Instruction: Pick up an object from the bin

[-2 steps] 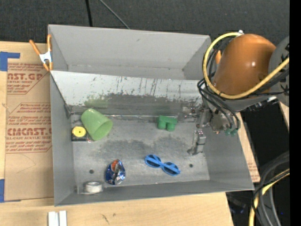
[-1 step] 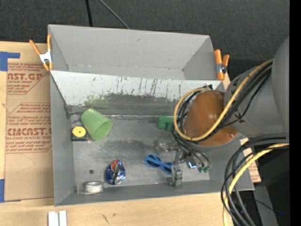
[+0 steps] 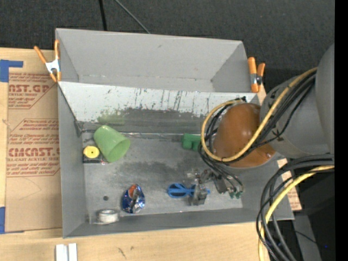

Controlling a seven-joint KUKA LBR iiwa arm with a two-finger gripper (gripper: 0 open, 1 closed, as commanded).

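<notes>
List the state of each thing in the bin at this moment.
green cup: tipped on its side, left
yellow disc: flat, beside the cup
green block: against the back wall
blue thing: flat, gripper at its right end
crumpled wrapper: loose on the floor
whitish ring: flat, lower left corner

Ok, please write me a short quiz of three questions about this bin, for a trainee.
1. True or false: the green cup lies on its side.
2. Which thing is nearest to the gripper? A) yellow disc B) blue thing C) tape roll
3. How many green things lie in the bin?
Key: 1 true. 2 B. 3 two, the cup and the small green block.
</notes>
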